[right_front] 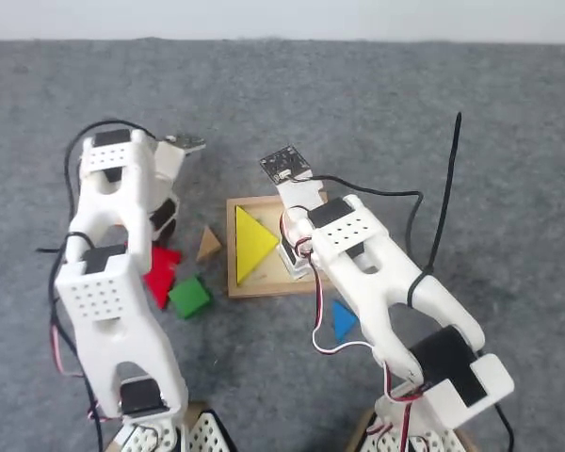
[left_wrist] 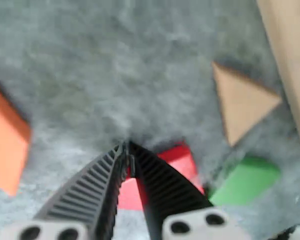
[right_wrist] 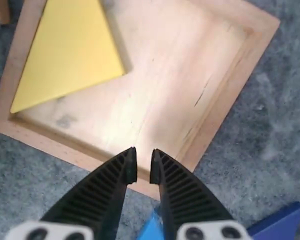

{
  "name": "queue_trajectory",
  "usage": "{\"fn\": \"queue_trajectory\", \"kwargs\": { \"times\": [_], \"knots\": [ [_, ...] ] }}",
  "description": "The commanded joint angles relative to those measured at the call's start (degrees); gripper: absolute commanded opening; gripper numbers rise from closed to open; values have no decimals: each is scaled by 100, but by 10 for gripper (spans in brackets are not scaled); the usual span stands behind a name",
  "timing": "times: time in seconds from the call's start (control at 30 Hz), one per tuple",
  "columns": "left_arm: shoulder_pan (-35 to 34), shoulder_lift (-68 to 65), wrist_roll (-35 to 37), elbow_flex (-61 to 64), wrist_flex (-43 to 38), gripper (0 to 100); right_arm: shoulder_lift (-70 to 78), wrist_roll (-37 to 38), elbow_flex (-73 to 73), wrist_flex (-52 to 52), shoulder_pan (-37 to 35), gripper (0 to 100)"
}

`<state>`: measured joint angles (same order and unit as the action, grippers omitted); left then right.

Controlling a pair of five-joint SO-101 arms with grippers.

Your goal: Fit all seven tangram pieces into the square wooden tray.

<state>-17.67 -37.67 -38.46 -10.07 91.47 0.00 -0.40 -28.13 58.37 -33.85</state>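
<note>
- Grey felt tabletop [right_front: 452, 113] carries both arms, whose bases sit at the near edge, the left arm on the left of the high view and the right arm on the right.
- Nearest of the pieces, a blue triangle [right_front: 343, 319] lies flat on the felt beside the right arm, just outside the tray's near rim.
- A green square [right_front: 189, 296] sits on the felt near the left arm, just beside a red piece [right_front: 160, 268].
- The left gripper [left_wrist: 126, 150] hangs low over the red piece with its fingertips pressed together. Red shows in the gap behind the tips, but I cannot tell whether it pinches the piece.
- The right gripper [right_wrist: 142, 167] hovers above the tray's near rim, fingers a narrow slit apart and holding nothing.
- The square wooden tray [right_front: 264, 285] rests flat between the two arms.
- A yellow triangle [right_front: 251, 243] lies inside it, its long edge against the wall on the left arm's side.
- A tan triangle [right_front: 208, 244] lies on the felt just outside that same wall.
- An orange piece [left_wrist: 7, 145] lies on the felt, apart from the red one.
</note>
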Motion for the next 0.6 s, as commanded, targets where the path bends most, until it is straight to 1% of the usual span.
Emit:
{"fn": "queue_trajectory", "kwargs": {
  "times": [0.0,0.17,0.37,0.43,0.57],
  "knots": [
    [-325,352,-360,48,123,13,-356,62,299,48,75,54],
    [-826,352,-835,66,158,13,-347,53,299,40,75,54],
    [-1354,352,-914,57,167,13,-347,44,299,40,75,54],
    [-1512,352,-1064,75,193,13,-347,44,299,31,75,54],
    [-1741,369,-1547,66,721,13,-338,44,299,31,75,54]
  ]
}}
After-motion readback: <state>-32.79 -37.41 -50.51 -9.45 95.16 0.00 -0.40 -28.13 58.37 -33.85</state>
